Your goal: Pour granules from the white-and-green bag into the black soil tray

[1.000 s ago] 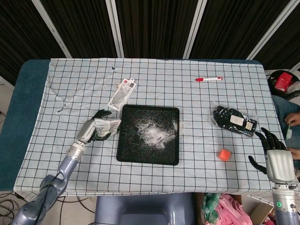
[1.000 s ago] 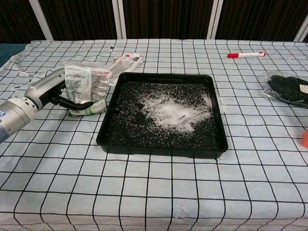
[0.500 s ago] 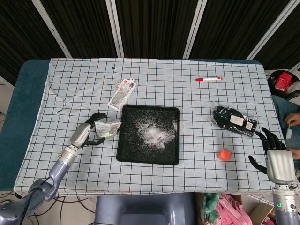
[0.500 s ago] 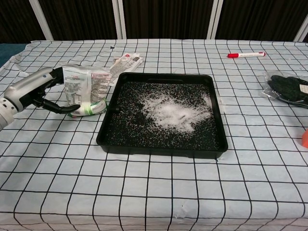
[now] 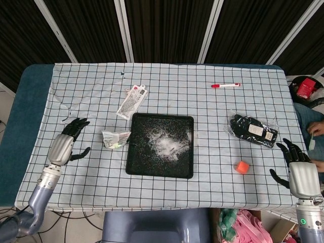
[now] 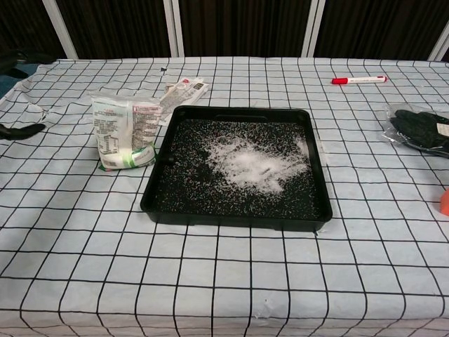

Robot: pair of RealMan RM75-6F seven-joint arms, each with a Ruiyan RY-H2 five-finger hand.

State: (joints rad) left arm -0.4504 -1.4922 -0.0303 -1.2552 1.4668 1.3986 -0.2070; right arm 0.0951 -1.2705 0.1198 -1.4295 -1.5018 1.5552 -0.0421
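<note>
The white-and-green bag (image 5: 115, 139) (image 6: 125, 132) stands upright on the cloth just left of the black soil tray (image 5: 132, 164) (image 6: 156, 200). White granules lie in a heap on the dark soil in the tray's middle. My left hand (image 5: 66, 144) is open, well left of the bag and apart from it; in the chest view only its dark fingertips (image 6: 19, 129) show at the left edge. My right hand (image 5: 298, 169) hangs open beyond the table's right front corner, holding nothing.
A flat white packet (image 5: 132, 101) lies behind the bag. A red-capped marker (image 5: 225, 85) lies at the back right, a bagged black item (image 5: 253, 130) at the right, and an orange cube (image 5: 242, 167) near the front right. A checked cloth covers the table.
My left hand has let go of the bag and drawn back to the left. The bag stays standing beside the tray. The right hand has barely moved.
</note>
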